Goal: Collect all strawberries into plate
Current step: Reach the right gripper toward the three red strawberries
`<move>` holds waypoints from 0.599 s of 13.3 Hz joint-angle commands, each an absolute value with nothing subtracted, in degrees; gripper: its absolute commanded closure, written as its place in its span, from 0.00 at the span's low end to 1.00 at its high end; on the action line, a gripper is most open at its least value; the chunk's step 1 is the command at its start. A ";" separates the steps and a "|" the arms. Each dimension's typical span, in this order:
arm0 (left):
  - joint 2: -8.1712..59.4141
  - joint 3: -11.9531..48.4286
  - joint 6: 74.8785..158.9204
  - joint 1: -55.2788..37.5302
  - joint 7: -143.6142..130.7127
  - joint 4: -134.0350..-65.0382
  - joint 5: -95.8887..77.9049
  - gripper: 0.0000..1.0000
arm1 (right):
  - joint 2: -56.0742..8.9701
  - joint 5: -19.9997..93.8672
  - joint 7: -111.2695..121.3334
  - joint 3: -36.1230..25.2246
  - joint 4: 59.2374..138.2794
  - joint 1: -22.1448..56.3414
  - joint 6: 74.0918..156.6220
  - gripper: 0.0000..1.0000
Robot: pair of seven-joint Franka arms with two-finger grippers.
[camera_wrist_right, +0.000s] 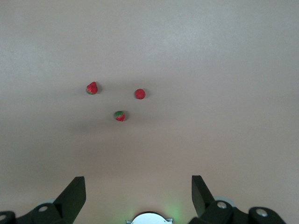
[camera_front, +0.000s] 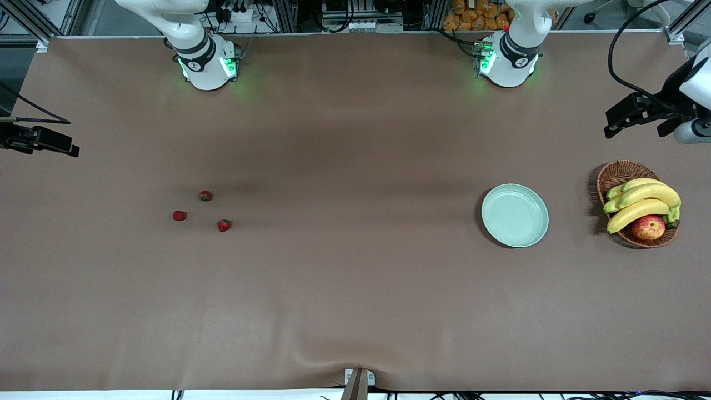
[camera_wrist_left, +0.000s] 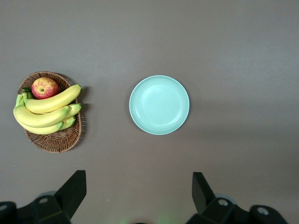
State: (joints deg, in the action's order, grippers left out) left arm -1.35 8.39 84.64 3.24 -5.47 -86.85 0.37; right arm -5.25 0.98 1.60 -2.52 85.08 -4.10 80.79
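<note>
Three small red strawberries (camera_front: 206,195) (camera_front: 179,215) (camera_front: 224,225) lie close together on the brown table toward the right arm's end. In the right wrist view the strawberries (camera_wrist_right: 92,87) (camera_wrist_right: 139,94) (camera_wrist_right: 120,115) lie far below my right gripper (camera_wrist_right: 138,182), which hangs open and empty high over them. The mint-green plate (camera_front: 515,215) sits empty toward the left arm's end. My left gripper (camera_wrist_left: 139,179) is also open and empty, high over the table with the plate (camera_wrist_left: 159,105) below it. In the front view the left gripper (camera_front: 634,132) shows at the picture's edge.
A brown wicker basket (camera_front: 614,175) holds bananas (camera_front: 644,203) and a red-yellow apple (camera_front: 648,227). It stands beside the plate, at the left arm's end of the table. The basket (camera_wrist_left: 56,142) also shows in the left wrist view. A wide stretch of bare table separates strawberries and plate.
</note>
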 commanded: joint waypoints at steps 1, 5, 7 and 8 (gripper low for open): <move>-2.72 8.00 83.41 2.46 -5.89 -87.36 0.00 0.00 | -4.83 0.00 1.14 -3.25 84.29 -3.08 80.60 0.00; -1.67 8.17 82.62 2.64 -5.63 -86.22 0.44 0.00 | -4.92 0.09 0.88 -3.25 84.29 -3.08 80.51 0.00; -1.76 8.26 82.35 2.64 -6.06 -86.75 0.26 0.00 | -5.45 0.52 0.70 -3.16 84.64 -2.99 81.03 0.00; -1.76 8.26 82.44 2.64 -6.15 -86.75 0.26 0.00 | -6.58 1.14 0.44 -3.16 84.90 -2.03 82.34 0.00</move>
State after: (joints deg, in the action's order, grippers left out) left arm -1.44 8.36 83.26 2.85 -5.51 -86.87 0.37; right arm -5.42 1.02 1.60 -2.63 84.76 -3.83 81.06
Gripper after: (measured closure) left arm 0.000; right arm 0.000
